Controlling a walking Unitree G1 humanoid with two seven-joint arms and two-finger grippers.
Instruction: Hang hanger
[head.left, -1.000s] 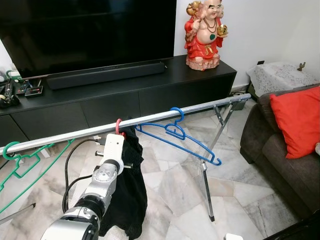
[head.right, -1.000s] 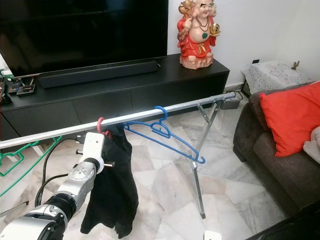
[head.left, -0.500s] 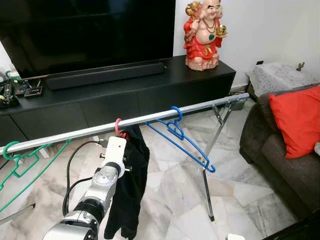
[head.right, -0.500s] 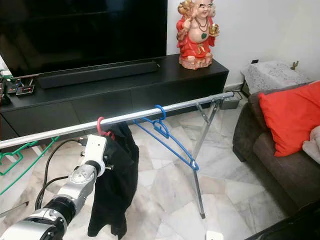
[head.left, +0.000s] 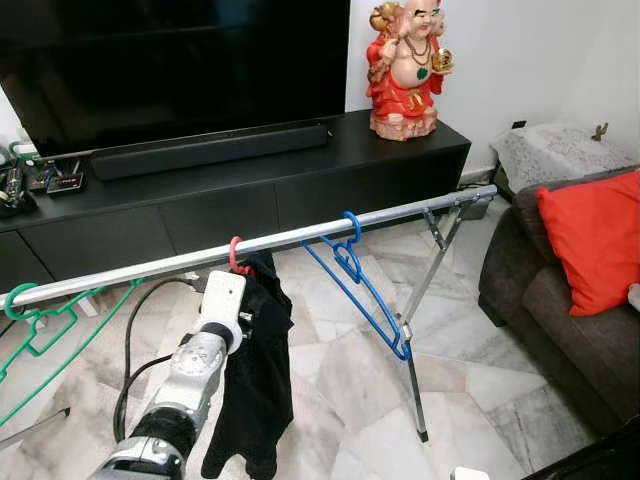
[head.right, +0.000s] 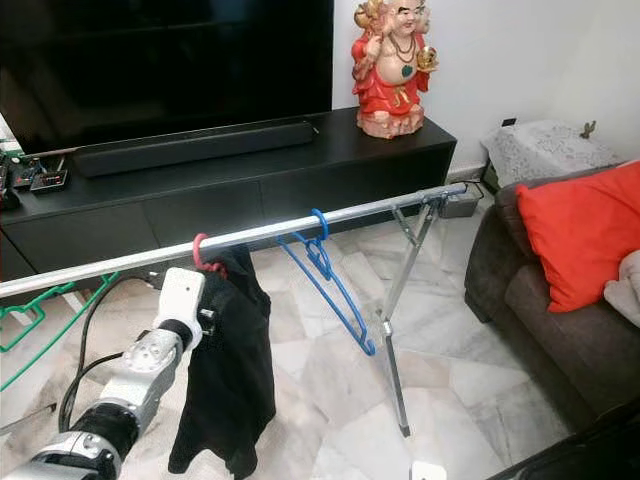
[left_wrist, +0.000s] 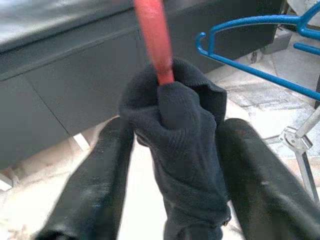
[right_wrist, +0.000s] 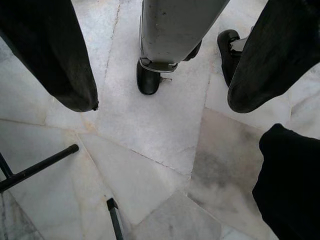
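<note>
The red hanger (head.left: 237, 257) is hooked over the rail (head.left: 300, 236), left of the rail's middle, with a black garment (head.left: 255, 370) hanging from it. The left gripper (left_wrist: 165, 165) sits just under the hook, and the wrist view shows its two fingers (left_wrist: 95, 175) on either side of the bunched collar, pressing the cloth, so it looks closed on the garment at the hanger neck. Risk: if the gripper pulls away without opening fully, the cloth could drag with it and tip the hook off the rail, or strip the garment from the hanger. The hook seems to sit only shallowly over the rail, so a sideways tug could also slide it. The blue hanger (head.left: 362, 285) hangs just to the right and sits tilted; a wide withdrawal could knock it. A green hanger (head.left: 40, 320) hangs at the rail's left end, well apart. The right gripper (right_wrist: 160, 65) hangs idle over the floor (right_wrist: 150, 140), fingers spread, holding nothing. Behind the rail stands a TV console (head.left: 250, 190) with a soundbar (head.left: 210, 150) and a statue (head.left: 405, 70); a sofa (head.left: 560, 320) with a red cushion (head.left: 590, 240) lies off the rail's right end. The rack leg (head.left: 412, 370) stands near the blue hanger.
</note>
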